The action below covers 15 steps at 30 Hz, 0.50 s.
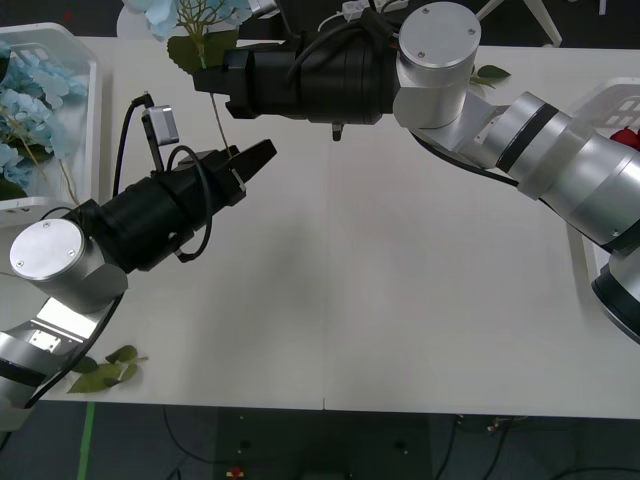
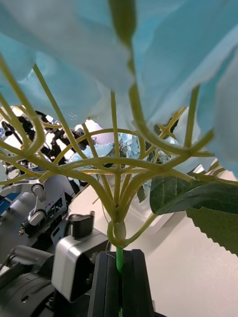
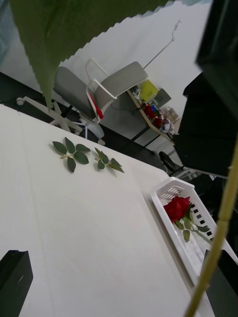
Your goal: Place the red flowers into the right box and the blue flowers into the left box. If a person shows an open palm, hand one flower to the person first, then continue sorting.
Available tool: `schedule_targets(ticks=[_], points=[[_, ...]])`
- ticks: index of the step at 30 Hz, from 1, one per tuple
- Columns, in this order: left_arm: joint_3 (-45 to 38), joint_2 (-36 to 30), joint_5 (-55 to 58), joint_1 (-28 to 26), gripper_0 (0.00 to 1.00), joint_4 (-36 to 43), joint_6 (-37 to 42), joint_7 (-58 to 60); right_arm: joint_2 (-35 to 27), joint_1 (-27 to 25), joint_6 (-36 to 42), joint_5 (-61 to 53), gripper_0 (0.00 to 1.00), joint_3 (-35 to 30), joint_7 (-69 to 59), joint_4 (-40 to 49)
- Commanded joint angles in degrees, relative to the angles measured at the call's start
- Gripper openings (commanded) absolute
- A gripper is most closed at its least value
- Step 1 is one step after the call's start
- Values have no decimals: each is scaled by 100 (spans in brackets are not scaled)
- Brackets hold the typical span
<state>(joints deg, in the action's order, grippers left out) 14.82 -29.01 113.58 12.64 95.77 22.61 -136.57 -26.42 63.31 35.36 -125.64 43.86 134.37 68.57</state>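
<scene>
My right gripper [image 1: 222,80] reaches across the back of the table and is shut on the green stem of a blue flower [image 1: 190,15]. In the right wrist view its black fingers [image 2: 106,277] pinch the stem just under the pale blue cluster [image 2: 74,59]. The stem [image 1: 215,115] hangs down toward my left gripper [image 1: 258,158], which is open. In the left wrist view the stem [image 3: 218,237] runs between its fingers, close to one of them. More blue flowers [image 1: 35,85] lie in the left box [image 1: 92,100]. A red flower [image 3: 177,208] lies in the right box [image 3: 173,185].
Loose green leaf sprigs [image 1: 105,370] lie at the table's front left corner, and others [image 3: 72,151] near the far edge. The right box [image 1: 600,100] sits under my right forearm. A grey chair [image 3: 114,84] stands beyond the table.
</scene>
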Motion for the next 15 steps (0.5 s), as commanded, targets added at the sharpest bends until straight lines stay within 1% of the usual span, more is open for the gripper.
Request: schedule_targets(ticks=[1, 8, 9, 10, 11, 13, 14, 15], points=[[153, 123, 24, 397, 100, -137, -64, 245, 50, 243, -55, -14, 0, -132, -165, 131], [180, 123, 59, 433, 100, -137, -64, 306, 50, 252, -117, 30, 0, -132, -174, 131], [180, 123, 59, 441, 84, -137, -64, 289, 50, 252, -134, 30, 0, -132, -165, 131], [180, 123, 59, 441, 60, -129, -64, 297, 50, 252, -143, 30, 0, -132, -174, 131], [180, 123, 51, 450, 50, -129, -64, 306, 50, 252, -143, 30, 0, -132, -174, 139], [180, 123, 59, 450, 11, -129, -64, 315, 41, 252, -143, 39, 0, -132, -174, 131], [180, 123, 59, 450, 2, -137, -64, 315, 41, 252, -143, 30, 0, -132, -165, 131], [180, 123, 59, 459, 0, -137, -64, 324, 41, 252, -143, 39, 0, -132, -174, 131]])
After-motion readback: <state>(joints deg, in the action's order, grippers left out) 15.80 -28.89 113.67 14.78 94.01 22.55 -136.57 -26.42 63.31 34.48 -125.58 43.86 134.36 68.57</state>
